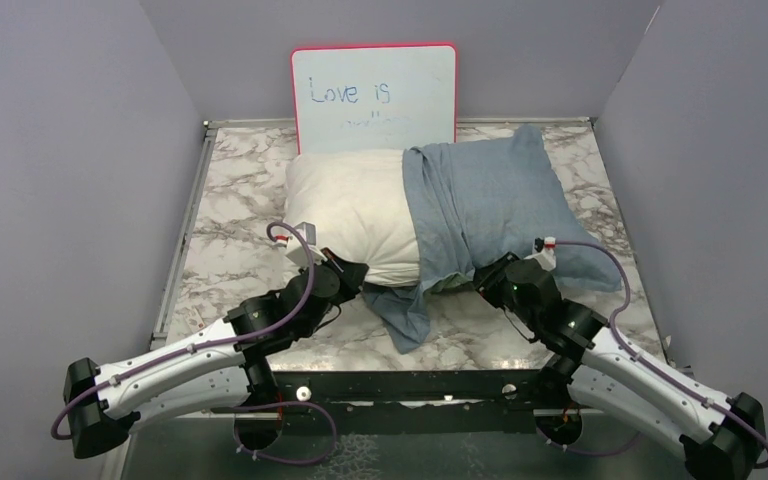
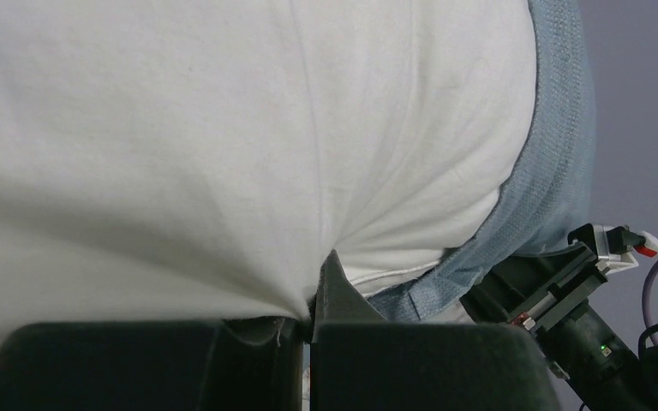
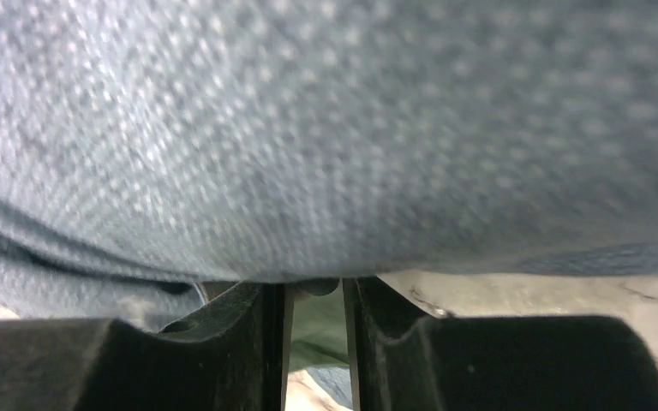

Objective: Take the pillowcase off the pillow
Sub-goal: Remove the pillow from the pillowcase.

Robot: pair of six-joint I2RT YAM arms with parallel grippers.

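The white pillow [image 1: 350,205] lies across the marble table, its left half bare. The blue-grey pillowcase [image 1: 500,200] covers its right half, bunched at the middle, and a loose flap [image 1: 405,315] trails toward the front edge. My left gripper [image 1: 360,282] is at the pillow's near edge, shut on a pinch of white pillow fabric [image 2: 223,128]; the jaws meet at the fold [image 2: 313,300]. My right gripper [image 1: 480,278] is pushed against the pillowcase's near hem. Its fingers stand a narrow gap apart [image 3: 315,287], with blue cloth [image 3: 326,128] draped over the tips.
A red-framed whiteboard [image 1: 375,95] leans on the back wall behind the pillow. Grey walls close in the table [image 1: 240,230] on the left, right and back. The right arm's wrist [image 2: 565,291] is close to the right of my left gripper.
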